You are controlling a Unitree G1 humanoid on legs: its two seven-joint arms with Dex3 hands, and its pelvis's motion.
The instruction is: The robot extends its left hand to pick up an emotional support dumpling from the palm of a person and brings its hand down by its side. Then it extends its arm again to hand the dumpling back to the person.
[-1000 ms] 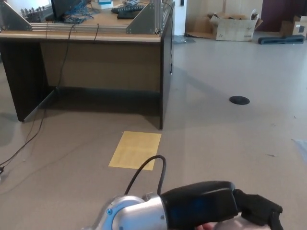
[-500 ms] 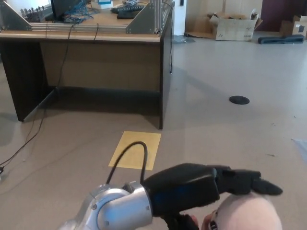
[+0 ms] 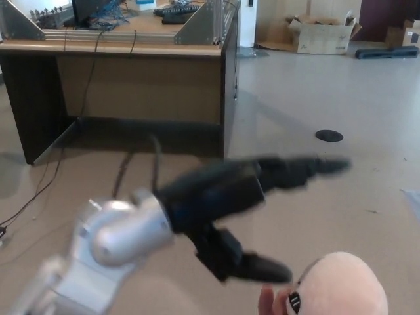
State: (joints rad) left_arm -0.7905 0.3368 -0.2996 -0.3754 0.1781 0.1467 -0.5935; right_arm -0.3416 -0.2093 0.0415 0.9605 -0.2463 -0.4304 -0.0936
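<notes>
left hand (image 3: 262, 210) spread, empty, blurred, above dumpling | dumpling (image 3: 338, 289) at 5 o'clock on person's palm (image 3: 272, 303) | we judge it soft, light, squashy; we have let go of its rounded top

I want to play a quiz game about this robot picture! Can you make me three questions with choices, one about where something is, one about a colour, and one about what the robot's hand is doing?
1. Where is the dumpling?
A. On the desk
B. At the bottom right, below the left hand
C. Inside the cardboard box

2. What colour is the left hand?
A. Black
B. Red
C. White

3. What is the left hand doing?
A. Gripping the dumpling
B. Open, fingers spread, holding nothing
C. Holding a cable

Answers:
1. B: the pale round dumpling sits at the bottom right edge, under the hand's thumb.
2. A: the hand is black, on a silver wrist.
3. B: the fingers point away above and the thumb sits apart below, with nothing between them.
</notes>
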